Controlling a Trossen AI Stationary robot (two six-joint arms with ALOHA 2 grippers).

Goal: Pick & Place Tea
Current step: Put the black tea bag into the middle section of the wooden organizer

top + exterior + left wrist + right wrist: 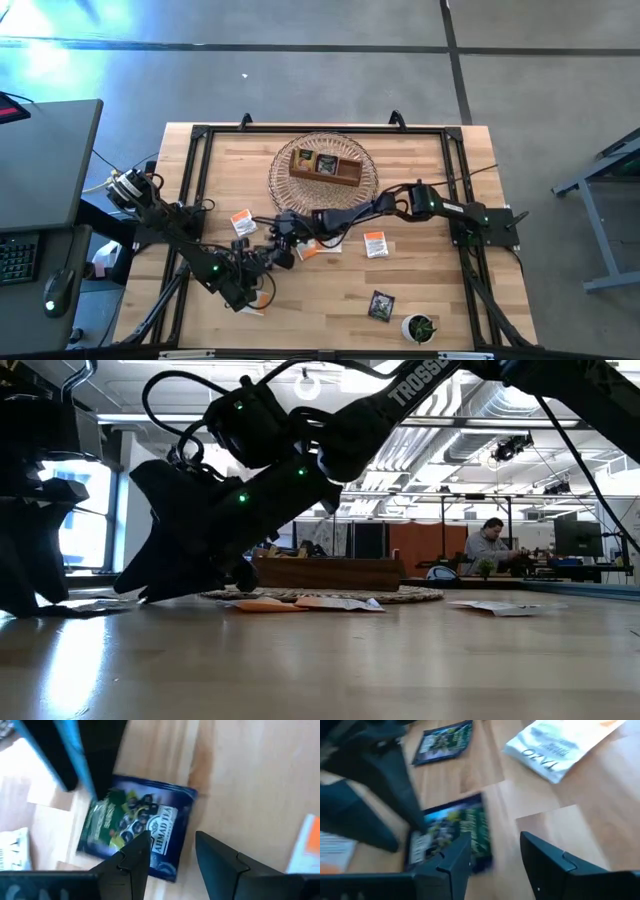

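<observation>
We see both dark arms reaching into the middle of the pale wooden table (pixel 330 300). The left tool (pixel 172 857) hangs low just in front of the table's centre, its two dark fingers (pixel 132 855) standing apart with nothing between them; below it a dark blue square paper tea sachet with green print (pixel 137 827) lies flat on the wood, partly under one finger. The right tool (pixel 492 855) comes in from the right side and meets the left one near the centre. Its fingers (pixel 455 860) are partly open and empty, over a second dark blue sachet with green print (pixel 452 835) that rests flat on the table.

From above, we find more tea scattered on the wood: a white-and-orange square sachet (pixel 242 222) left of centre, another white-and-orange sachet (pixel 375 243) right of centre, and a black sachet with pale print (pixel 381 305) near the front edge, just beside the small green plant in a white pot (pixel 420 327). A brown wooden tray with compartments (pixel 326 167) stands on a round woven wicker mat (pixel 285 160) at the back of the table, with a few sachets inside; which compartment each sits in we cannot tell.

In the room behind, a person (pixel 489 547) sits at a desk.
</observation>
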